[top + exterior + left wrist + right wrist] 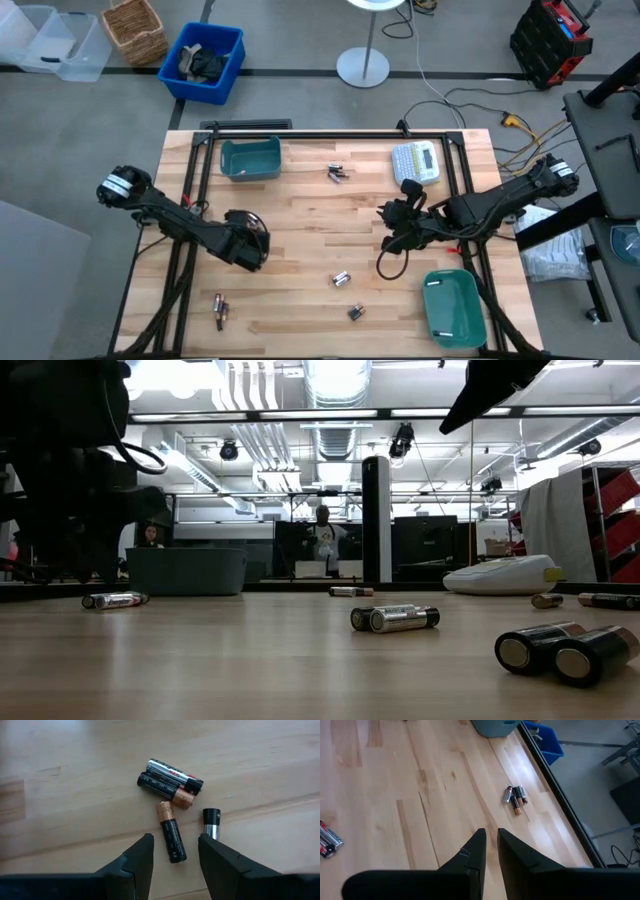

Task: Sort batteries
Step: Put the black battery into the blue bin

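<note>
Several batteries (171, 832) lie flat in a cluster on the wooden table left of its middle: two dark-and-copper, two silver-and-black. My left gripper (175, 851) hangs open above them, pointing steeply down. Seen along its fingers, one dark-and-copper battery lies in line with the gap, untouched. More batteries lie at the far middle (337, 172), near the middle (342, 279) and toward the near edge (354, 313). My right gripper (491, 836) hovers over the table's right half, shut, with nothing between its fingers.
One teal bin (250, 158) stands at the far left of the table, another (455, 305) at the near right. A grey-white label maker (417, 162) lies at the far right. A blue crate (205, 62) and a wicker basket (135, 30) sit on the floor beyond.
</note>
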Controlling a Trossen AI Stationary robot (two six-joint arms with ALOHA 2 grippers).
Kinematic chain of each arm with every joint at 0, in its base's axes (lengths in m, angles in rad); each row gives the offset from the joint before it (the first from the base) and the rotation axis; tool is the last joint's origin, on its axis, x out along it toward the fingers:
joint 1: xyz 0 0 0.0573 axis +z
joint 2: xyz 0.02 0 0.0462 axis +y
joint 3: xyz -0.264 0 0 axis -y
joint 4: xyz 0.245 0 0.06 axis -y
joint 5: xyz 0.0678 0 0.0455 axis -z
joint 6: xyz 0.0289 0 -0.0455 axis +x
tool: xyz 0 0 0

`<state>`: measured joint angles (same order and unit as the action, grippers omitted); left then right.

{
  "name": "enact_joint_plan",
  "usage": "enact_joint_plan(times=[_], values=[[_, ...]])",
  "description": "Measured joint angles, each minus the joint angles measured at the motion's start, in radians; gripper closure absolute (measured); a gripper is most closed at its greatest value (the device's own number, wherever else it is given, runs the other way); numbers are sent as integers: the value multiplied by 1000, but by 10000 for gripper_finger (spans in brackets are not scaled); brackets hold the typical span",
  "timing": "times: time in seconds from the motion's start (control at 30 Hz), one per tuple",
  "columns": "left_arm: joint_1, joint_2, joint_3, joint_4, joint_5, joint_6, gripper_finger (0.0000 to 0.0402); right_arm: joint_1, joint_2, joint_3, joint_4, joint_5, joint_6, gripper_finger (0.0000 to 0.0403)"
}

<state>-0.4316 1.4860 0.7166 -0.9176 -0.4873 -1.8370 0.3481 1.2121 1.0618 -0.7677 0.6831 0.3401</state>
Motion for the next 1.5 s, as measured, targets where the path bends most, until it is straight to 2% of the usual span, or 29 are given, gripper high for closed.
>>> enact_joint_plan(times=[0.9, 1.5], values=[[0, 1, -26, 36, -1, 41, 266, 0, 0, 0, 0, 0, 0, 364], [0, 93, -26, 61, 0, 41, 266, 0, 0, 0, 0, 0, 0, 364]])
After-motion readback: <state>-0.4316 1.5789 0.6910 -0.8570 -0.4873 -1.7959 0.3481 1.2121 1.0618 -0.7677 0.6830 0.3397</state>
